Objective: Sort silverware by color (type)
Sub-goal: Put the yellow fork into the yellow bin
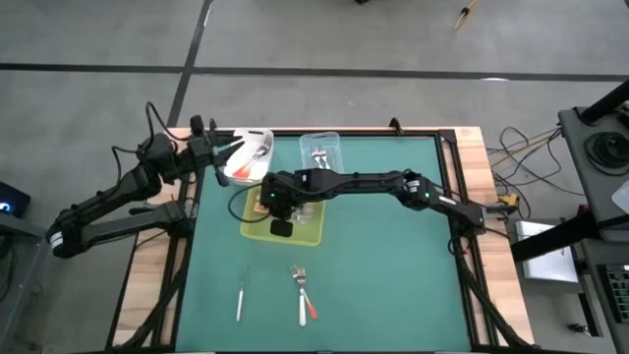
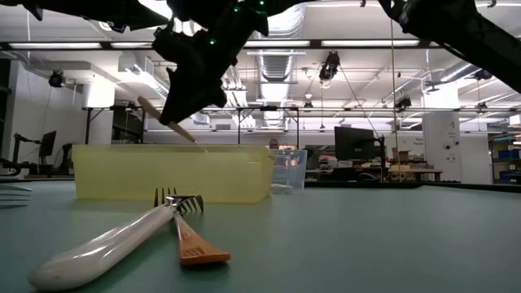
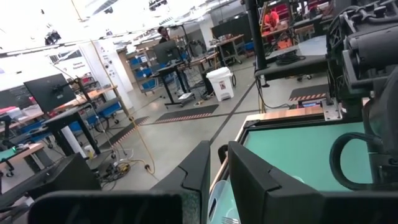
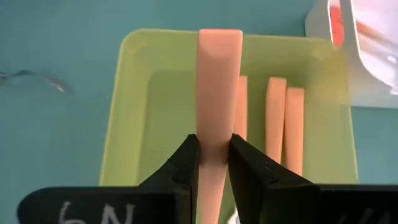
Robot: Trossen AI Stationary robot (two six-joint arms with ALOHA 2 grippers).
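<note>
Over the yellow-green tray [image 1: 313,234] near the middle of the table, the right gripper [image 4: 214,163] hangs with its two dark fingers clamped on an orange-handled utensil [image 4: 219,93], the handle pointing out ahead and tilted up away from the tray floor. That looks like a drop about to happen: three more orange handles [image 4: 277,118] already lie side by side in there, so this tray is evidently the orange pile, and the piece is held lengthwise to match them.

The left gripper [image 1: 224,149] waits off at the far left corner, above the white tub [image 1: 248,157]. Its fingers [image 3: 249,180] stand close together with only a slit between, and nothing shows in them, though the wrist camera mostly looks past them into the room, so I won't swear to it. Beside that tub sits a clear tub [image 1: 320,149] with a couple of silver pieces inside.

Plenty left to sort. On the near part of the green mat [image 1: 393,275] a white-handled fork [image 2: 106,244] and an orange-handled fork [image 2: 191,240] lie crossed at the tines, touching, and a thin white-handled utensil [image 1: 240,298] lies apart to their left.

The mat is flat, matte and clean, edged by a black frame [image 1: 472,138]. Beyond it: a bright workshop, strip lights overhead, monitors, benches, cables on the floor.
</note>
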